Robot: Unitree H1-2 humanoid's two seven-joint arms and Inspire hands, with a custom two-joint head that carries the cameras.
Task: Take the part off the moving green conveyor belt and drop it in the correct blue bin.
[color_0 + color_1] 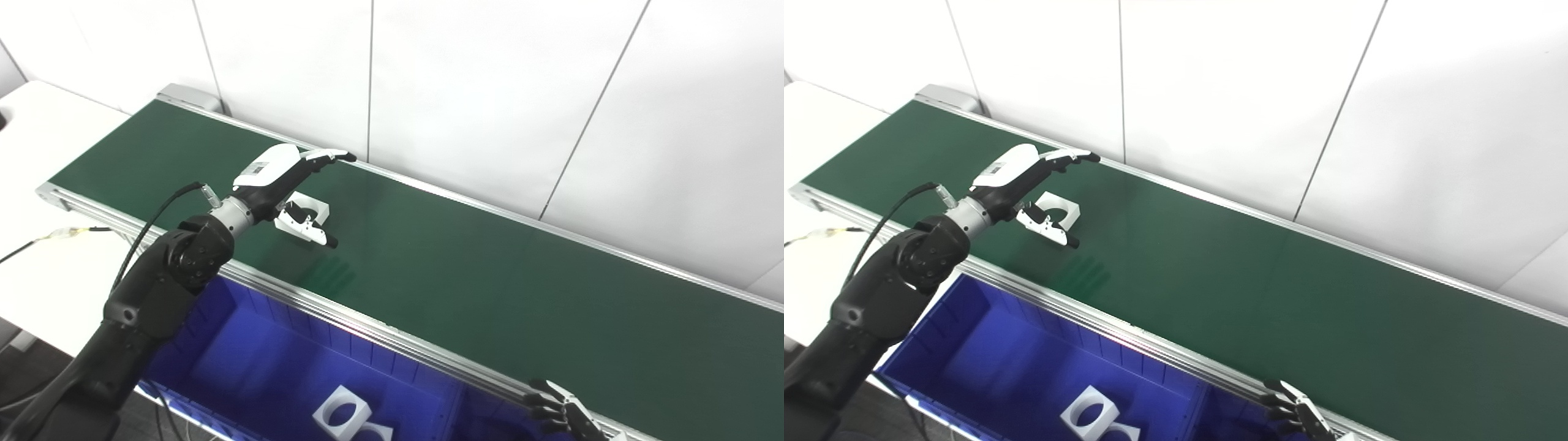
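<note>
A small white part (311, 210) with a round hole lies on the green conveyor belt (490, 269), left of its middle. My left hand (288, 184) hovers over it, open, with fingers stretched past its far side and the thumb on its near side; the part sits between them, partly hidden. It also shows in the right eye view (1061, 207). My right hand (560, 413) sits low at the bottom edge by the belt's near rail, fingers loosely curled, holding nothing.
A blue bin (257, 361) stands below the belt's near rail, with white parts (343, 416) lying in it. A white table (37, 184) with a cable is at the left. White wall panels run behind the belt.
</note>
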